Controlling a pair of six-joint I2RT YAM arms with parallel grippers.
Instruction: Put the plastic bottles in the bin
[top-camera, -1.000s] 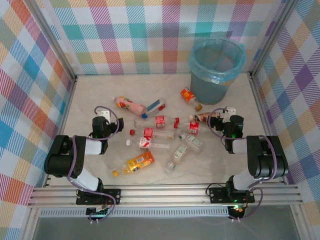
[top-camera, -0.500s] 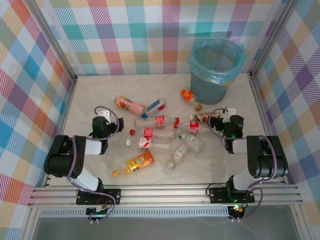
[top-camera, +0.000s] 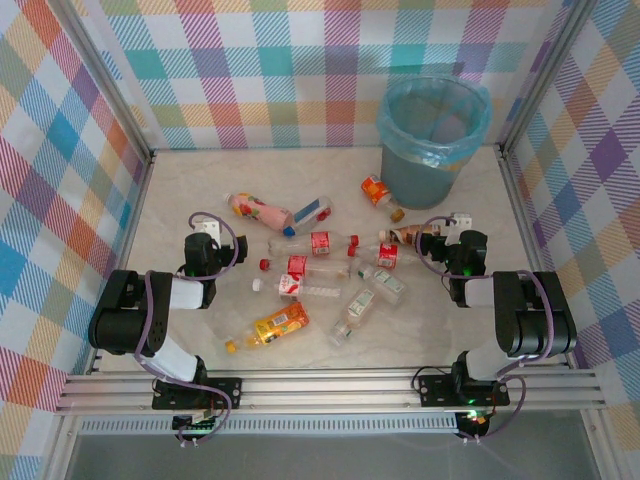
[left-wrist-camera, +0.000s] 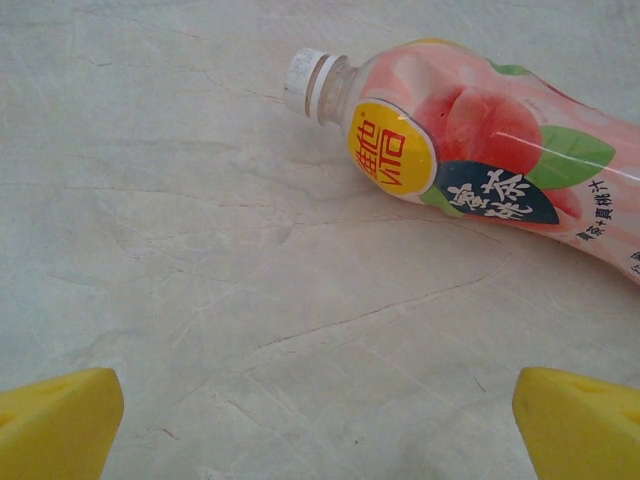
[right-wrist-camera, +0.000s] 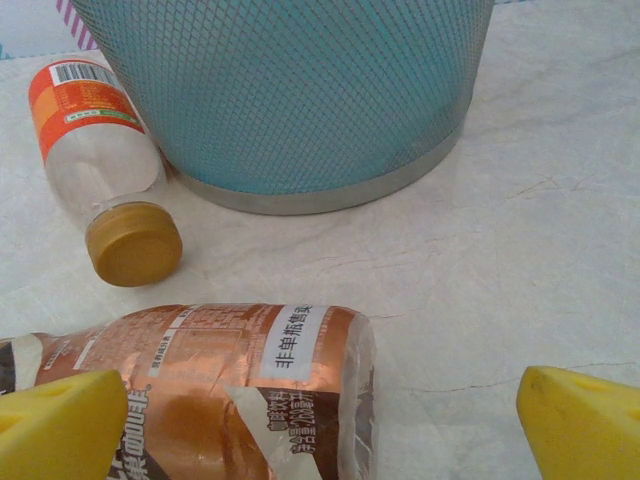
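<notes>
Several plastic bottles lie scattered mid-table: a pink one (top-camera: 258, 211), red-labelled ones (top-camera: 320, 243), green-white ones (top-camera: 360, 305) and an orange one (top-camera: 278, 325). The grey bin (top-camera: 420, 182) with its blue liner stands at the back right. My left gripper (top-camera: 205, 234) is open over bare table (left-wrist-camera: 250, 300), and the pink peach-tea bottle (left-wrist-camera: 480, 150) lies ahead to its right. My right gripper (top-camera: 445, 236) is open too. A brown-labelled bottle (right-wrist-camera: 220, 390) lies on its side between the yellow fingers (right-wrist-camera: 60, 425), nearer the left one, untouched. The bin's mesh wall (right-wrist-camera: 300, 90) rises just beyond.
An orange-labelled bottle with a gold cap (right-wrist-camera: 100, 160) lies against the bin's left foot. Checked walls and metal frame rails (top-camera: 135, 200) close in the table on three sides. Bare marble lies to the right of the brown bottle (right-wrist-camera: 520, 280).
</notes>
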